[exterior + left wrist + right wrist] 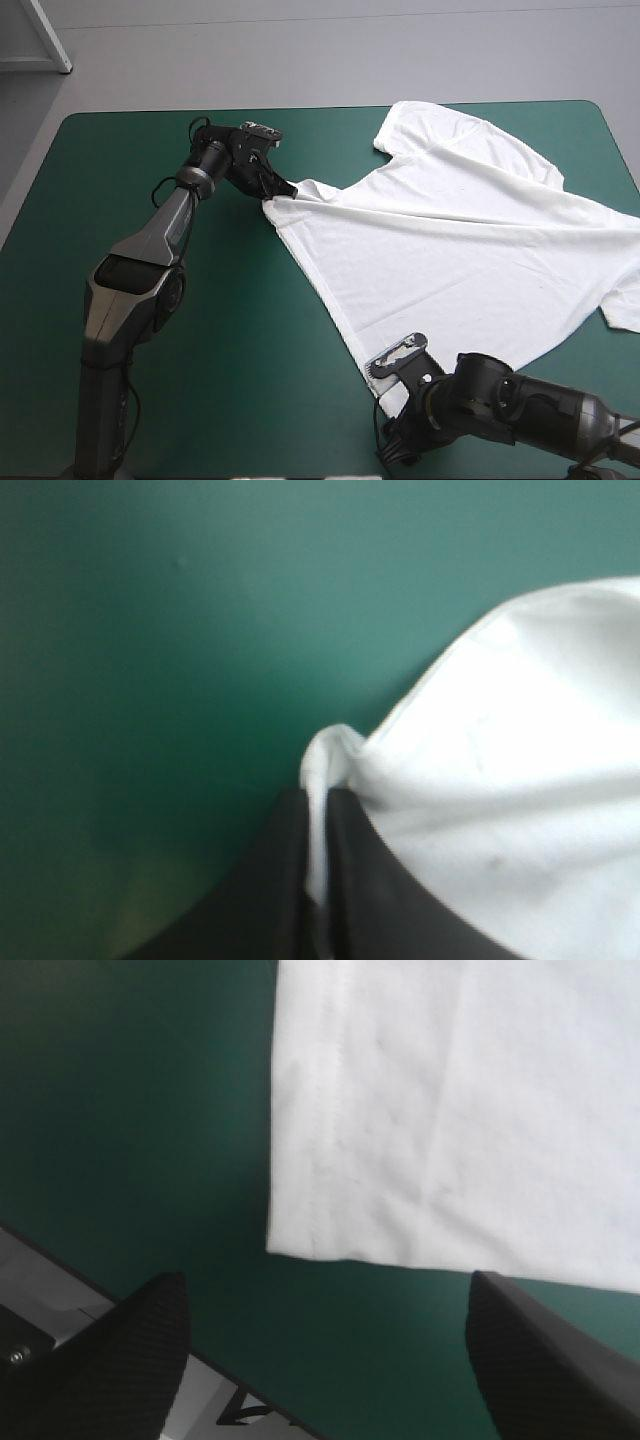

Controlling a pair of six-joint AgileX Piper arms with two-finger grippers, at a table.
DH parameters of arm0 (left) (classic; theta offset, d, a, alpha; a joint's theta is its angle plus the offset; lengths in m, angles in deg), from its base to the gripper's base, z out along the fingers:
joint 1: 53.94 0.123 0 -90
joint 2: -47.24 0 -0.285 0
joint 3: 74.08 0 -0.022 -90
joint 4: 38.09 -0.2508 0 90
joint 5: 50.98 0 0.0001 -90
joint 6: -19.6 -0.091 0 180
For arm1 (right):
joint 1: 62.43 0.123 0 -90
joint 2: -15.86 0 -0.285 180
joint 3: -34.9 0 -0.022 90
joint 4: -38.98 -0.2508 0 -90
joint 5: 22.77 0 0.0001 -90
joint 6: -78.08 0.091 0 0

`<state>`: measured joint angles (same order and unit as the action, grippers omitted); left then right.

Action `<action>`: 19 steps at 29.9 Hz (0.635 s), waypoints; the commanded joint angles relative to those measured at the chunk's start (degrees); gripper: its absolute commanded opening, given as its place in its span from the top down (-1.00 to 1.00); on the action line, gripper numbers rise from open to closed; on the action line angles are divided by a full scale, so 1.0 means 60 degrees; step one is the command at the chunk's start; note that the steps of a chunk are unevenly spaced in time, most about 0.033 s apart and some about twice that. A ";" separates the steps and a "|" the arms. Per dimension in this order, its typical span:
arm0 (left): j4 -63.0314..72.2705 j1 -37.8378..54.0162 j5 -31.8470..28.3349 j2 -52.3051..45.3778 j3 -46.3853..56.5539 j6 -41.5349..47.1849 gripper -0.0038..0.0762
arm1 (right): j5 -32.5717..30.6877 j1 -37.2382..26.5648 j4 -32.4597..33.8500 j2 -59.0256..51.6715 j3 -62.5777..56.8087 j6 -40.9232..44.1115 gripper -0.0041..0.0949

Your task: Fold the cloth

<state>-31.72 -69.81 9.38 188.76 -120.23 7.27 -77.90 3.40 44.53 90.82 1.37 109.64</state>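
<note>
The white T-shirt [450,240] lies spread over the right half of the teal-green table [250,330], a sleeve toward the far edge. My left gripper [276,192] is shut on the shirt's leftmost corner; in the left wrist view a fold of the T-shirt [520,780] is pinched between the black fingers of that gripper [318,798]. My right gripper [400,425] is at the shirt's near hem corner by the front edge. In the right wrist view this gripper [325,1295] stands open, the T-shirt's [450,1110] stitched corner just ahead of it, flat on the cover.
Bare teal-green cover stretches left of and in front of the shirt. The table's front edge [70,1305] runs close under my right gripper. The shirt's right side reaches the table's right edge [630,180].
</note>
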 commanded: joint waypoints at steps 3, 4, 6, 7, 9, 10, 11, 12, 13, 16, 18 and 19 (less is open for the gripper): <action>-0.0543 -0.0025 0.0528 -0.0721 -0.0102 0.0018 0.92 | 0.1013 0.0268 0.0232 0.0933 0.0244 0.0467 -0.50; -0.0565 -0.0025 0.0575 -0.0721 -0.0102 0.0018 0.92 | 0.1052 0.0268 0.0294 0.1162 0.0244 0.0516 -0.50; -0.0565 -0.0025 0.0665 -0.0721 -0.0102 0.0018 0.92 | 0.1097 0.0268 0.0398 0.1605 0.0244 0.0566 -0.50; -0.0565 -0.0025 0.0684 -0.0721 -0.0102 0.0018 0.92 | 0.1173 0.0268 0.0438 0.1842 0.0244 0.0566 -0.50; -0.0565 -0.0025 0.0706 -0.0721 -0.0102 0.0018 0.92 | 0.1319 0.0268 0.0464 0.2259 0.0244 0.0566 -0.50; -0.0584 -0.0025 0.0706 -0.0721 -0.0102 0.0018 0.92 | 0.1389 0.0268 0.0464 0.2505 0.0244 0.0566 -0.50; -0.0584 -0.0025 0.0727 -0.0721 -0.0102 0.0018 0.92 | 0.1434 0.0268 0.0419 0.2656 0.0244 0.0566 -0.49; -0.0584 -0.0025 0.0749 -0.0730 -0.0102 -0.0006 0.92 | 0.1485 0.0268 0.0345 0.2828 0.0244 0.0566 -0.47; -0.0584 -0.0025 0.0773 -0.0730 -0.0102 -0.0031 0.92 | 0.1484 0.0268 0.0257 0.2973 0.0244 0.0566 -0.36; -0.0584 -0.0025 0.0864 -0.0730 -0.0102 -0.0126 0.92 | 0.1505 0.0268 0.0067 0.3121 0.0170 0.0566 0.06; -0.0584 -0.0025 0.0916 -0.0743 -0.0121 -0.0126 0.92 | 0.1505 0.0268 0.0019 0.3102 0.0152 0.0566 0.47; -0.0584 -0.0025 0.0921 -0.0743 -0.0141 -0.0126 0.92 | 0.1461 0.0268 0.0019 0.3102 0.0152 0.0566 0.67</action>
<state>-34.27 -69.81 12.98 188.00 -120.06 6.66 -71.90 5.06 45.60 107.05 4.05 112.89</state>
